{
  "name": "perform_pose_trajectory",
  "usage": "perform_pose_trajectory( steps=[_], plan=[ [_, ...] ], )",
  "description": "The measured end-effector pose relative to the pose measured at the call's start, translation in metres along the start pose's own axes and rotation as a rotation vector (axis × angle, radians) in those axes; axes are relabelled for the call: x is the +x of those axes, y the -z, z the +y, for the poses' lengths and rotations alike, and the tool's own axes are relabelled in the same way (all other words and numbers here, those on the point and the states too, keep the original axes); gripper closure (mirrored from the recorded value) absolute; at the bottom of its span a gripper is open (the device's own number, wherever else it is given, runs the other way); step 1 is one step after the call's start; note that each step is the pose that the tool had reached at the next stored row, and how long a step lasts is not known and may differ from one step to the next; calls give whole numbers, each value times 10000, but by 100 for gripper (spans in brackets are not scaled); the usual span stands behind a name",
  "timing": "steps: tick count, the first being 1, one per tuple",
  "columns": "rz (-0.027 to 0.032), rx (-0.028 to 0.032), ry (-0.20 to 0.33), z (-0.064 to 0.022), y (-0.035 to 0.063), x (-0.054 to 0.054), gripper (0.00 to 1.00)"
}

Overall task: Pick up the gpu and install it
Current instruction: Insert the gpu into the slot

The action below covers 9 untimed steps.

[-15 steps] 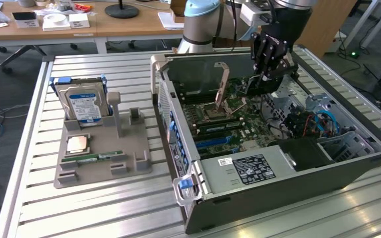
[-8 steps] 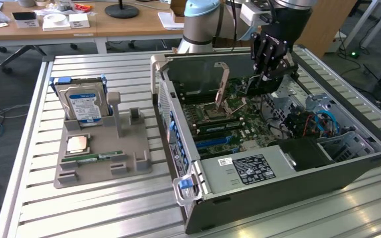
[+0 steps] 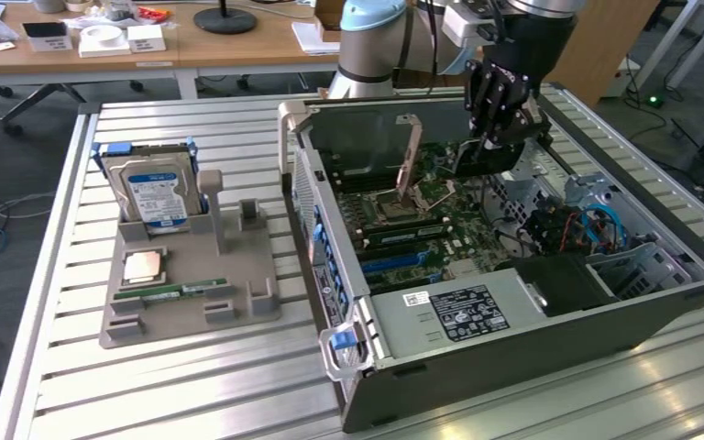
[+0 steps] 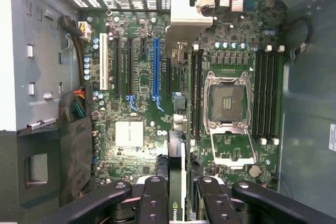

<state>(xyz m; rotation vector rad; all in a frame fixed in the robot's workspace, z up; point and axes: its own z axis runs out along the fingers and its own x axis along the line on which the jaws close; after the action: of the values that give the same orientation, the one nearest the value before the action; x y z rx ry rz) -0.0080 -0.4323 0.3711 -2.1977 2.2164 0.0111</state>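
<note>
1. Pinching the gpu [image 4: 177, 156] edge-on: the hand [image 4: 179, 182] has its fingers [image 4: 153, 198] pressed onto both faces of the card, neither spread wide nor fully together.
2. Gpu loc: inside the open pc case [image 3: 511, 367], hanging over the mobo [image 4: 126, 129]. By my read it's clear of the board and not seated in any slot.
3. Landmark = blue slot [image 4: 156, 66]. Card's plane lines up approx w/ the blue slot's run. Long axis seems to go the same way, but that's hard to confirm edge-on.
4. Card sits off to one side of the blue slot, twd the CPU socket [image 4: 228, 100], not over it.
5. Card pokes out from btwn the fingers twd the board, so gpu + hand act as one unit. One arm only, so no nearer/farther pick.
6. Judgement: key relation = the sideways gap btwn card edge and blue slot. Direction looks near-matched, so offset matters more than twist.
7. Hard drive [image 3: 157, 192] stands in its grey holder [image 3: 187, 302] on the counter [image 3: 59, 367], well apart from the blue slot, outside the case.
</note>
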Motion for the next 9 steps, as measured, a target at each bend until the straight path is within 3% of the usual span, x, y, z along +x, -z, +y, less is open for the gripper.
perform_pose_trajectory(
  steps=[6,9],
  plan=[
    [13,-24,-3,-3,-3,0,74],
    [117,-165,-14,-13,-1,0,74]
  ],
)
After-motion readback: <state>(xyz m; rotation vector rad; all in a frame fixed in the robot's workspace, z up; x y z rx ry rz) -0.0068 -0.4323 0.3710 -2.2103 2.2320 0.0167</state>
